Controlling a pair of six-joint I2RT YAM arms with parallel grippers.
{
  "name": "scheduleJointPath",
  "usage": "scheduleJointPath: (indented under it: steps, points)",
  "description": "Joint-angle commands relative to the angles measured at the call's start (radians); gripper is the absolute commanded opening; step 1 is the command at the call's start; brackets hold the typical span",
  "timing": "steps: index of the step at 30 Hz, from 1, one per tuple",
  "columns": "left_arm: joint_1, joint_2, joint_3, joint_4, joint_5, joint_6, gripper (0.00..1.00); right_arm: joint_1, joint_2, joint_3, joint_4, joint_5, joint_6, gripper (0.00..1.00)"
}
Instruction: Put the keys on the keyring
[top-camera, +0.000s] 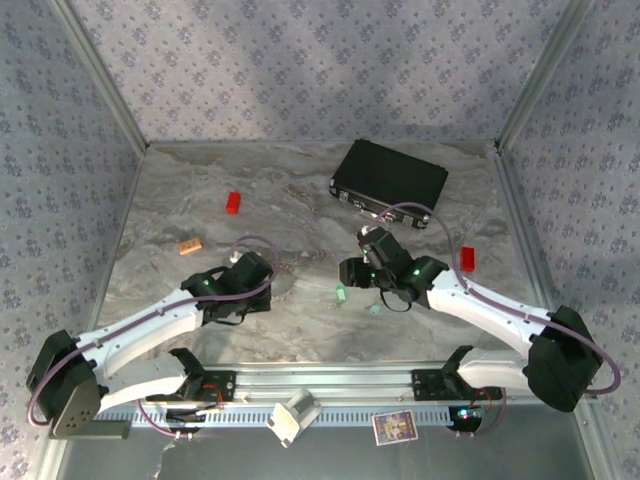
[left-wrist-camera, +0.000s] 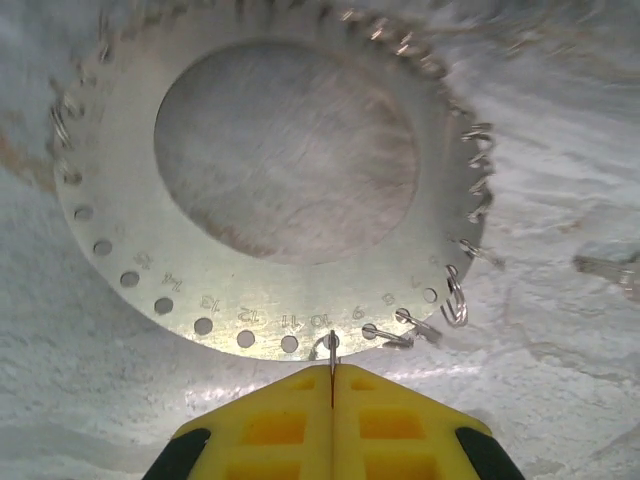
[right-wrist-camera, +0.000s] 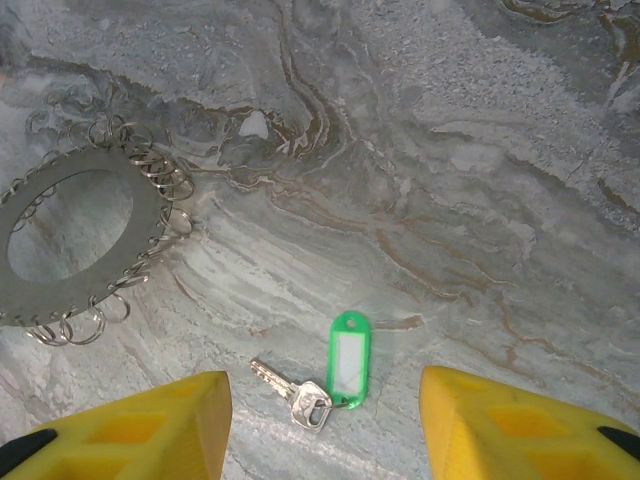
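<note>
Left wrist view: left gripper (left-wrist-camera: 331, 372) at bottom centre, yellow fingers (left-wrist-camera: 270, 425) pressed together with no gap. The tips sit at the near rim of the keyring (left-wrist-camera: 110, 225). It is a flat silvery disc with a wide round hole, numbered holes along its lower edge, and small wire loops (left-wrist-camera: 455, 300) hung along its right rim. One loop stands right at the finger seam; cannot tell whether it is pinched. The keyring lies flat on the marbled table (left-wrist-camera: 560, 400), across the upper and middle frame.

Right wrist view: right gripper (right-wrist-camera: 320, 390) spread wide, one yellow finger in each lower corner, nothing held. Between them at bottom centre a key (right-wrist-camera: 285, 383) lies on the table, joined to a green tag (right-wrist-camera: 349, 357) with a white insert. The keyring is at the left edge, well apart from the key.

Top view: the keys (top-camera: 341, 294) are two green specks just below frame centre, close below the right gripper. Black case (top-camera: 390, 178) upper right of centre. Red block (top-camera: 233, 203) upper left, a second red block (top-camera: 467, 259) at right, tan block (top-camera: 190, 245) at left.
</note>
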Motion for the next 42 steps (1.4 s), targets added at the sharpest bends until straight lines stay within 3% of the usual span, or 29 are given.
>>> scheduleJointPath:
  steps: [1, 9, 12, 16, 20, 26, 30, 34, 40, 42]
  points:
    - [-0.039, 0.018, 0.079, -0.036, -0.137, 0.191, 0.00, -0.024, 0.016, -0.001, 0.035, -0.030, -0.035, 0.53]
    - [-0.049, 0.014, 0.184, 0.072, -0.260, 0.712, 0.00, -0.082, 0.005, 0.066, 0.056, -0.059, -0.139, 0.51]
    - [-0.048, 0.009, 0.184, 0.181, -0.271, 0.854, 0.00, -0.089, 0.006, 0.115, 0.051, -0.062, -0.182, 0.51]
    - [-0.030, 0.015, 0.190, 0.281, -0.224, 0.947, 0.00, -0.096, 0.012, 0.141, 0.084, -0.069, -0.198, 0.52]
    - [0.028, -0.015, 0.170, 0.358, -0.063, 1.009, 0.00, -0.111, 0.009, 0.150, 0.100, -0.080, -0.222, 0.52]
    - [0.211, -0.097, 0.118, 0.424, 0.367, 1.070, 0.00, -0.132, -0.032, 0.120, 0.172, -0.121, -0.328, 0.55]
    - [0.256, -0.151, 0.098, 0.396, 0.577, 1.191, 0.00, -0.129, -0.089, 0.079, 0.249, -0.144, -0.440, 0.60]
    - [0.254, -0.190, 0.071, 0.405, 0.647, 1.264, 0.00, -0.136, -0.129, -0.015, 0.402, -0.202, -0.560, 0.65]
    - [0.253, -0.211, 0.030, 0.461, 0.769, 1.281, 0.00, -0.137, -0.184, -0.145, 0.631, -0.429, -0.664, 0.66]
    - [0.252, -0.213, 0.023, 0.461, 0.823, 1.290, 0.00, -0.124, -0.224, -0.207, 0.709, -0.522, -0.764, 0.65]
